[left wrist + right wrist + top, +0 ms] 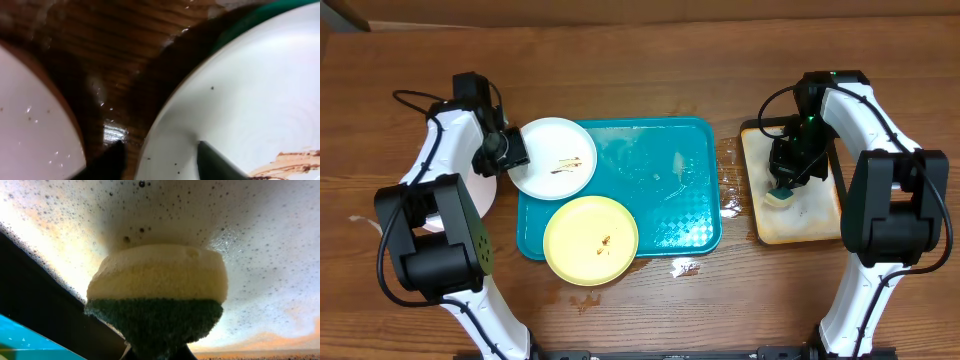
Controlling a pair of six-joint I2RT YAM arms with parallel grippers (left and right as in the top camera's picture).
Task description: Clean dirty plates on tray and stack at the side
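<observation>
Well, from overhead the left gripper (510, 150) sat at the left rim of the white plate (558, 160), which overhung the upper-left corner of the tray (670, 175). The yellow plate (590, 240) lay at its lower left. In the left wrist view its fingers (215, 162) straddled that rim, set narrow, though I couldn't tell whether they pinched it. I'd want a firm, level hold before lifting. The right wrist view showed the right gripper (155, 354) clamped on the soapy sponge (155, 287).
</observation>
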